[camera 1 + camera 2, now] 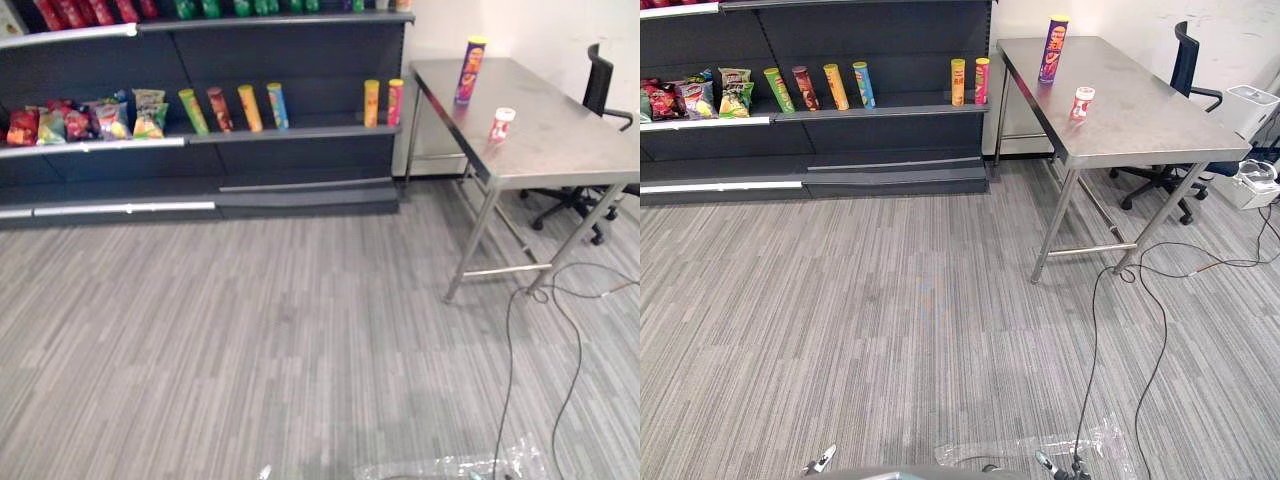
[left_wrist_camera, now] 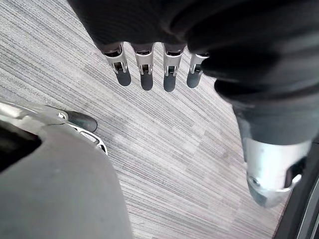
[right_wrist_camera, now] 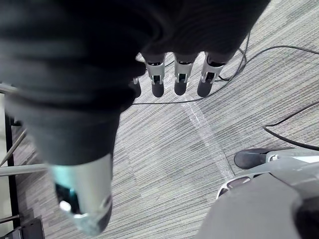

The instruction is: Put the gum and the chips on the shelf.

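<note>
A tall purple chips can (image 1: 470, 70) stands upright at the far end of the steel table (image 1: 1150, 135). A small red-and-white gum tub (image 1: 501, 124) stands a little nearer on the same table top. The dark shelf (image 1: 300, 133) runs along the wall to the left of the table. My left hand (image 2: 146, 74) hangs over the grey carpet with straight fingers and holds nothing. Beside my other leg, my right hand (image 3: 179, 82) is likewise open and empty, far from the table.
Several chips cans (image 1: 235, 108) and snack bags (image 1: 80, 120) line the shelf's middle board. A black office chair (image 1: 1185, 70) stands behind the table, a white bin (image 1: 1252, 105) beyond it. Wide grey carpet (image 1: 280, 320) lies between me and the shelf.
</note>
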`<state>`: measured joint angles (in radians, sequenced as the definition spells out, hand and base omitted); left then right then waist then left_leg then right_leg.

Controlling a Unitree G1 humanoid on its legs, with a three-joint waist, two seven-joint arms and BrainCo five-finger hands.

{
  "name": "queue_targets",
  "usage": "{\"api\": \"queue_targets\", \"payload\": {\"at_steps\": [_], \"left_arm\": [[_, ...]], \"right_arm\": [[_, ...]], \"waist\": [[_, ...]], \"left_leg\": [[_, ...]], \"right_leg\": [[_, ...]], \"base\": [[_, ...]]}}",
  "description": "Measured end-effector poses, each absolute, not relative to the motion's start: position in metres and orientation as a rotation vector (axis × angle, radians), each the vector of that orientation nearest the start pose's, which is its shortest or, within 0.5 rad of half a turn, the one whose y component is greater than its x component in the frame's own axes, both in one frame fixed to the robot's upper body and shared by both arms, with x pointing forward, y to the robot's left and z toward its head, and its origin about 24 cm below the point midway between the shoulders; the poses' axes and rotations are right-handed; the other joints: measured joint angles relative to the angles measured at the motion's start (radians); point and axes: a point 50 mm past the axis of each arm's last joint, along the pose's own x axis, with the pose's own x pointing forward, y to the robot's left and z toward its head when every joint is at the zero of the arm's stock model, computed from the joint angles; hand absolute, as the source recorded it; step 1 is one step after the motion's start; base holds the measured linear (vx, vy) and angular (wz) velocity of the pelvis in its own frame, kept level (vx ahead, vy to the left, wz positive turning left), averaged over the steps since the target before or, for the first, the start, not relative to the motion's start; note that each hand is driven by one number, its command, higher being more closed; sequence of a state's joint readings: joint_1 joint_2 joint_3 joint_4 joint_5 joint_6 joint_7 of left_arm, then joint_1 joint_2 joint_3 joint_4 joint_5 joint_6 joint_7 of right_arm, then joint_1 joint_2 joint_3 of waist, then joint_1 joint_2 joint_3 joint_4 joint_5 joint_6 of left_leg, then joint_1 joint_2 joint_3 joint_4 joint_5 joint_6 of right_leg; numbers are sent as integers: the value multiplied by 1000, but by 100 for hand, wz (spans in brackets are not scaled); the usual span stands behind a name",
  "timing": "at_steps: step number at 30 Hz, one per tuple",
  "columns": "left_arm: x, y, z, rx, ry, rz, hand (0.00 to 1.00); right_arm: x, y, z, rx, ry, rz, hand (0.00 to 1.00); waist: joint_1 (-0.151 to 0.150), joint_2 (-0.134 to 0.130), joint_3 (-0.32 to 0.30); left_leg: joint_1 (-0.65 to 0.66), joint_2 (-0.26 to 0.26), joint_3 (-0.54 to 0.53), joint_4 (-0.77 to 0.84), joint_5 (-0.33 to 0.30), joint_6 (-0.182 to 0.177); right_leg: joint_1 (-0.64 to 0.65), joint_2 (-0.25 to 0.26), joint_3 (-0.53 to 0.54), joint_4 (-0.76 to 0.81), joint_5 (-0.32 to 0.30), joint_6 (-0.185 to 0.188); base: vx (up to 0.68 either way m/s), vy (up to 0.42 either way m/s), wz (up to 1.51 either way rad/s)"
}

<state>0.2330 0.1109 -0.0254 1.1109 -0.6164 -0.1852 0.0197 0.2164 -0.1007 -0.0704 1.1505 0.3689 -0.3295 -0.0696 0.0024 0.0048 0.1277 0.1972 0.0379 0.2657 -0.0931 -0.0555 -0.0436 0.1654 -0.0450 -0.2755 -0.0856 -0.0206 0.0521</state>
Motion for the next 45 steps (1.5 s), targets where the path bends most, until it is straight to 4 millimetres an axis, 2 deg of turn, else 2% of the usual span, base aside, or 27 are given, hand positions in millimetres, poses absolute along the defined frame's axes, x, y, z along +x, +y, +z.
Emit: {"api": "queue_targets", "payload": {"at_steps": [15, 23, 27, 30, 31, 33, 34, 36, 37, 39, 41, 43, 45], "left_arm": [[28, 204, -170, -406, 1125, 573, 0], [28, 204, -170, -400, 1126, 572, 0], [32, 207, -169, -362, 1123, 554, 0], [37, 211, -168, -347, 1113, 569, 0], [40, 212, -167, -348, 1105, 572, 0], [42, 216, -166, -352, 1090, 586, 0], [47, 219, -165, -355, 1067, 592, 0], [46, 216, -165, -376, 1060, 601, 0], [43, 217, -165, -385, 1064, 611, 0], [35, 213, -166, -416, 1063, 629, 0], [31, 212, -166, -428, 1059, 627, 0], [31, 211, -166, -430, 1045, 627, 0], [27, 208, -166, -433, 1040, 638, 0]], "right_arm": [[38, -214, -164, 241, 1014, -474, 0], [42, -214, -160, 184, 957, -445, 0], [46, -214, -159, 166, 938, -421, 0], [49, -211, -159, 173, 935, -419, 0], [50, -211, -159, 174, 933, -418, 0], [54, -211, -159, 176, 926, -414, 0], [55, -209, -159, 177, 927, -411, 0], [55, -211, -159, 171, 927, -416, 0], [57, -211, -159, 172, 926, -420, 0], [54, -214, -159, 172, 941, -437, 0], [55, -214, -159, 179, 936, -449, 0], [56, -214, -159, 183, 930, -438, 0], [56, -215, -158, 190, 921, -439, 0]], "waist": [[-1, -2, 2], [-2, -2, 3], [-2, -8, 16], [-3, -23, 32], [-3, -19, 38], [-2, -36, 60], [-1, -43, 76], [2, -40, 99], [0, -32, 102], [2, -19, 108], [2, -20, 109], [1, -15, 111], [1, -5, 111]], "left_leg": [[19, 9, 4, -2, -9, -14], [16, 10, 5, -2, -9, -14], [11, 17, 1, 2, -8, -13], [-45, 25, -10, 109, -54, -22], [-61, 30, -8, 148, -70, -29], [-134, 46, 8, 306, -111, -47], [-216, 73, 35, 487, -112, -49], [-316, 130, 49, 711, -120, -63], [-324, 138, 49, 722, -140, -59], [-338, 158, 51, 682, -166, -55], [-359, 162, 43, 589, -151, -57], [-382, 163, -16, 414, -71, -74], [-382, 177, -55, 316, -10, -89]], "right_leg": [[28, 13, 1, -19, 2, -3], [26, 13, 1, -14, 0, -5], [-27, 5, -1, 97, -57, -13], [-74, -19, -15, 197, -112, -18], [-81, -25, -16, 219, -128, -20], [-108, -43, -20, 281, -177, -25], [-108, -56, -20, 304, -194, -31], [-86, -53, -15, 319, -212, -35], [-74, -54, -13, 321, -216, -37], [-50, -63, 9, 327, -229, -25], [-37, -84, 25, 327, -239, -11], [-14, -106, 54, 320, -256, 16], [13, -117, 76, 316, -277, 53]], "base": [[-1, -3, 0], [-34, -13, -1], [-6, -12, 3], [7, -24, 15], [-8, -27, 19], [-48, -51, 17], [-38, -79, 8], [37, -26, 0], [73, 32, -6], [89, 87, -23], [163, 158, -27], [262, 285, -28], [356, 415, -39]]}}
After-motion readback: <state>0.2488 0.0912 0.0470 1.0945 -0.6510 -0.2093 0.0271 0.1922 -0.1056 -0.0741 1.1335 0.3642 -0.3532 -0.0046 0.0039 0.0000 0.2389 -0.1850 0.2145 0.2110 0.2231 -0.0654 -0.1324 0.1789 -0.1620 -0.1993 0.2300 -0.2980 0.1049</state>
